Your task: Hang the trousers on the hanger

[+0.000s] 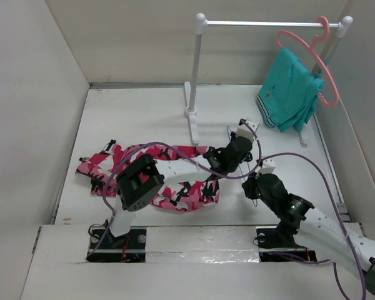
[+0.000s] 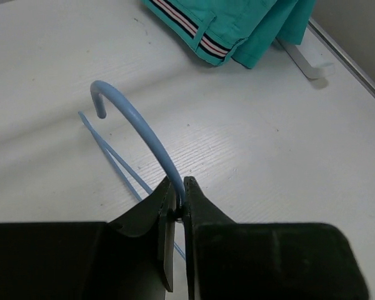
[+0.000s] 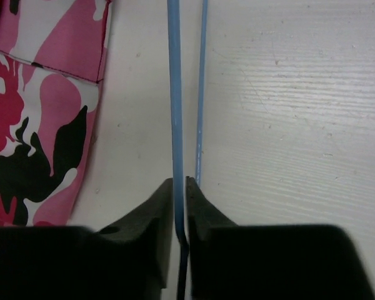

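Bright even lt, soft shadows

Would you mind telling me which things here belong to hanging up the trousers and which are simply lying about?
Part of the job:
- the trousers
- the hanger, light-blue wire, gripped by the left gripper and the right gripper

Just there:
- the teal garment
- the pink hanger carrying it
- the white rail
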Robot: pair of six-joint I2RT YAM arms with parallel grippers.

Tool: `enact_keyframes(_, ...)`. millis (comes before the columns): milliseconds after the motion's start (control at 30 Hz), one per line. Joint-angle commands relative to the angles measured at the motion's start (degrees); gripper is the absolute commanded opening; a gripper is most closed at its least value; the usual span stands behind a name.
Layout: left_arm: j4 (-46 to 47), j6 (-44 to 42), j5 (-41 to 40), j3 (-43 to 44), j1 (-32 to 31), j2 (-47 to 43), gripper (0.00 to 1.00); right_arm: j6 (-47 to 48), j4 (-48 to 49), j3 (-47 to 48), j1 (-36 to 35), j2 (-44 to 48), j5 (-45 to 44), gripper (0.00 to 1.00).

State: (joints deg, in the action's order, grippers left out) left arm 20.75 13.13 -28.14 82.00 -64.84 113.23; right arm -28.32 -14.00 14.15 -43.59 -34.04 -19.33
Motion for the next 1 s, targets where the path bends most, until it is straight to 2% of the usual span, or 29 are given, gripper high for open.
enact_keyframes(0, 3.48, 2.16, -1.48, -1.65, -0.73, -3.34, 0.00, 0.01, -1.37, 1.75, -0.26, 1.69, -1.15, 0.29)
enact_keyframes(33, 4.46, 3.04, -1.48, -5.32, -0.73, -4.76, 0.00, 0.36, -2.60, 2.71, -0.26, 2.39, -1.06, 0.46)
enact_keyframes(133, 7.19, 7.24, -1.04, -13.14, -0.73, -11.07, 0.00, 1.77, -5.25, 3.42, -0.88, 6.52, 1.65, 0.70)
enact_keyframes(233, 12.63, 11.03, -0.86, -23.15, -0.73, -17.49, 0.00, 3.26, -10.16, 6.32, -0.88, 11.79, 3.51, 0.81)
enact_keyframes(300, 15.27, 15.25, -1.47, -27.22, -0.73, -19.70, 0.00, 4.05, -12.36, 8.43, -0.88, 15.73, 4.56, 0.84)
enact_keyframes(400, 19.04, 19.91, -3.93, -34.26, -1.26, -22.52, 0.00, 4.85, -9.14, 7.91, -0.88, 18.30, 6.50, 0.81)
enact_keyframes(500, 21.34, 23.42, -5.87, -39.27, -1.26, -24.19, 0.00, 4.85, -3.18, 6.16, -0.88, 15.16, 8.51, 0.22)
enact_keyframes(533, 21.61, 23.70, -6.39, -40.50, -1.26, -24.54, 0.00, 5.28, -0.88, 5.63, -0.88, 10.62, 9.22, 0.01)
enact_keyframes(600, 21.44, 24.92, -7.45, -41.47, -2.39, -24.55, 0.00, 5.64, 5.96, 5.45, -0.88, 4.63, 10.63, 0.00)
enact_keyframes(633, 21.61, 25.45, -8.67, -42.70, -2.40, -24.81, 0.00, 6.60, 7.65, 6.40, -0.88, -1.49, 11.24, 0.00)
enact_keyframes(733, 21.52, 26.60, -9.82, -44.63, -2.40, -25.42, 0.00, 6.60, 13.19, 7.82, -1.41, -9.44, 9.93, 0.01)
enact_keyframes(800, 22.05, 26.86, -10.44, -45.87, -2.40, -25.95, 0.00, 6.78, 20.37, 8.26, -1.41, -15.86, 9.84, 0.13)
enact_keyframes(833, 22.92, 27.13, -10.18, -47.18, -2.40, -26.39, 0.00, 6.87, 23.63, 8.69, -1.41, -19.88, 11.06, 0.28)
enact_keyframes(867, 23.10, 27.04, -10.09, -47.45, -2.40, -26.74, 0.00, 6.78, 23.67, 9.05, -1.41, -19.92, 11.94, 0.35)
enact_keyframes(967, 22.84, 26.69, -10.53, -48.94, -2.40, -28.15, 0.00, 6.78, 28.66, 9.75, -1.41, -27.99, 14.75, 0.49)
